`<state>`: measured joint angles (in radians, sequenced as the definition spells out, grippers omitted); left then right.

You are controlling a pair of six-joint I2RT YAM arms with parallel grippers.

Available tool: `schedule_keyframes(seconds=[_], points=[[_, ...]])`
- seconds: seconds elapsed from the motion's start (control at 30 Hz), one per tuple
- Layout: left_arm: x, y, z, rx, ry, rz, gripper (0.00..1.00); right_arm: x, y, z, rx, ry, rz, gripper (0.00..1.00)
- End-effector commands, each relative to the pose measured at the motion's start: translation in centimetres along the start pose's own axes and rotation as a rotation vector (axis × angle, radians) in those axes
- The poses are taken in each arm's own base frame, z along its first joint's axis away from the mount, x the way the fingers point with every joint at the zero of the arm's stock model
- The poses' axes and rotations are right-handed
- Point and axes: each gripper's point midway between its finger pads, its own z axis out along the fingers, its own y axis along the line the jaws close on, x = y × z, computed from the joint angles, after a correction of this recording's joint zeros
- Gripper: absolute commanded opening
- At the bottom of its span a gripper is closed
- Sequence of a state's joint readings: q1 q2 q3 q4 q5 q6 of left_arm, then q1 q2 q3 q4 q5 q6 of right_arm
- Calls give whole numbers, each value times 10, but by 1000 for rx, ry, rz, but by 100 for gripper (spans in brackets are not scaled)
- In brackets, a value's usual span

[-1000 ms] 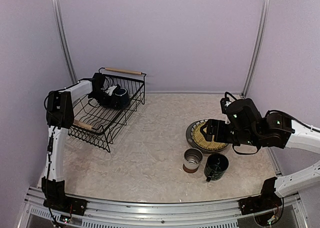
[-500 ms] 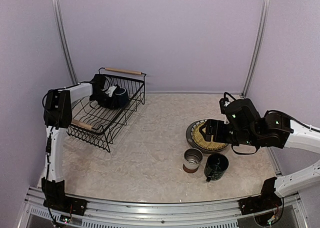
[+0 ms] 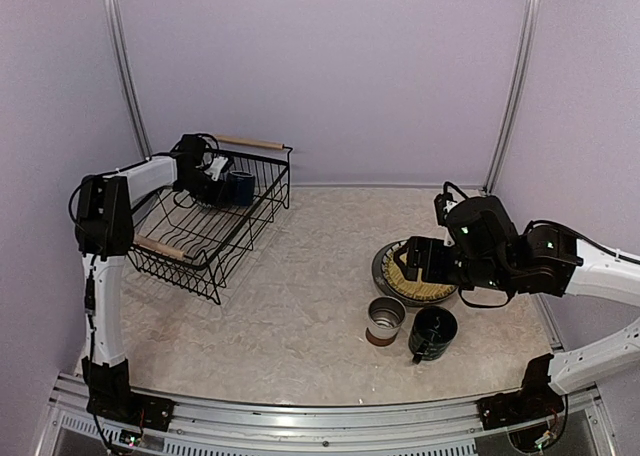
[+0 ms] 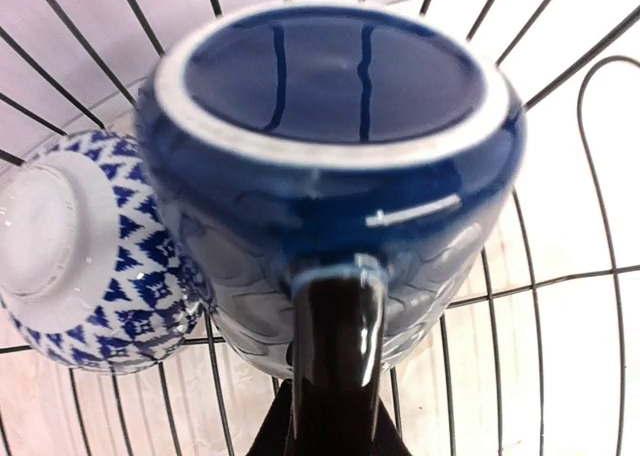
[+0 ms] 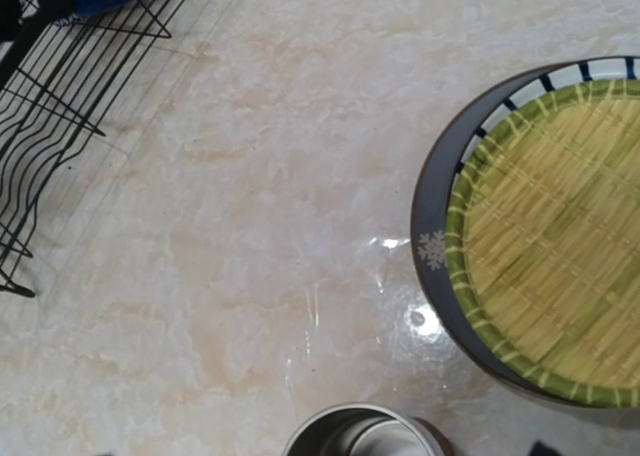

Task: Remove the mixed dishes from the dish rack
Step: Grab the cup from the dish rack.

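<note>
The dish rack stands at the far left; its wires fill the left wrist view. My left gripper is inside it, shut on the black handle of the dark blue mug, which hangs above the rack floor with its base facing the camera. A blue-and-white patterned bowl lies upside down beside the mug. My right gripper hovers open and empty over the near left edge of the plate stack, whose top plate is woven yellow straw.
The grey brown-based cup and the dark green mug stand upright in front of the plates. The cup's rim shows at the bottom of the right wrist view. A rack corner shows at that view's top left.
My left gripper has lifted the dark blue mug up and toward the rack's far left. The right arm has barely moved.
</note>
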<state>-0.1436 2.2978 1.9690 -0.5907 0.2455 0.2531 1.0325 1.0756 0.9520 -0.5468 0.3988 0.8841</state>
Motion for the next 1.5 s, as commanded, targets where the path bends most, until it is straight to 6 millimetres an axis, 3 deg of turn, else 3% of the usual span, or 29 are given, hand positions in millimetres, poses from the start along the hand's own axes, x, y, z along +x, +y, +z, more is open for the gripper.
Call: schedule_keyframes(seconds=[0.0,0.2,0.53,0.77,1.1,1.47], points=[[-47,-2,-47,-28,-140,39,0,5,4,6,-8,9,-29,87],[-51,-9,-61,3,-149,25,0,8,9,11,-15,22,-44,87],[-29,-11,-54,11,-55,-69,0,8,9,13,-22,18,-48,87],[-42,-6,-79,-46,-73,-259,0,11,16,21,-34,29,-62,88],[-29,6,-105,-148,-18,-517,0,14,21,30,-44,36,-84,88],[-44,3,-165,-90,-124,-665,0,6,38,47,-29,37,-162,89]])
